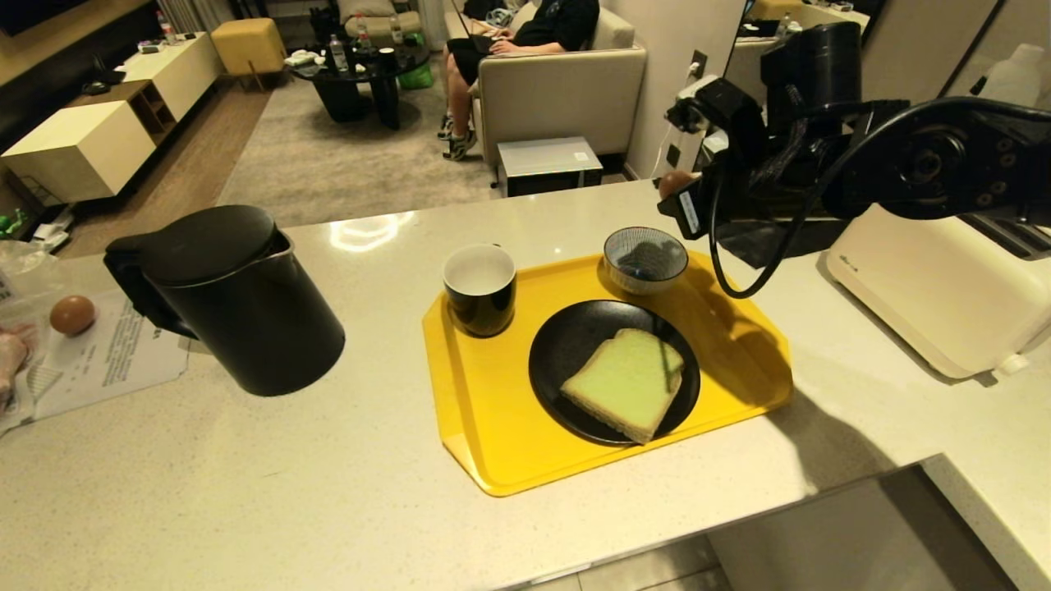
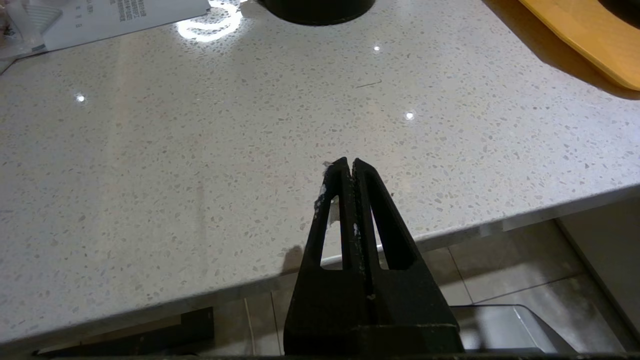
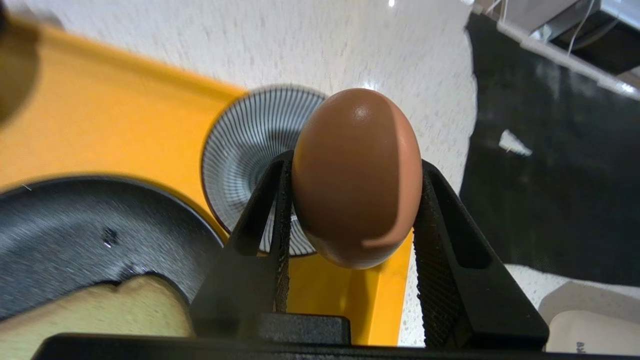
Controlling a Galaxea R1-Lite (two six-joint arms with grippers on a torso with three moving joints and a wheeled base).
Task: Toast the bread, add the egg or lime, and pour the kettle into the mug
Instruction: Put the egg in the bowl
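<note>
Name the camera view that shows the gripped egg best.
The right wrist view: the egg is mid-frame, clamped in the right gripper. The head view shows only a sliver; the left wrist view shows none.

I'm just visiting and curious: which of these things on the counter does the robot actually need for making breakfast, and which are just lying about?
Part of the job:
- egg, gripped in the right gripper
- bread on the black plate
- toaster
- kettle
- mug
- striped bowl
- yellow tray

Just lying about:
- second egg
- printed paper
- left gripper, parked and shut
</note>
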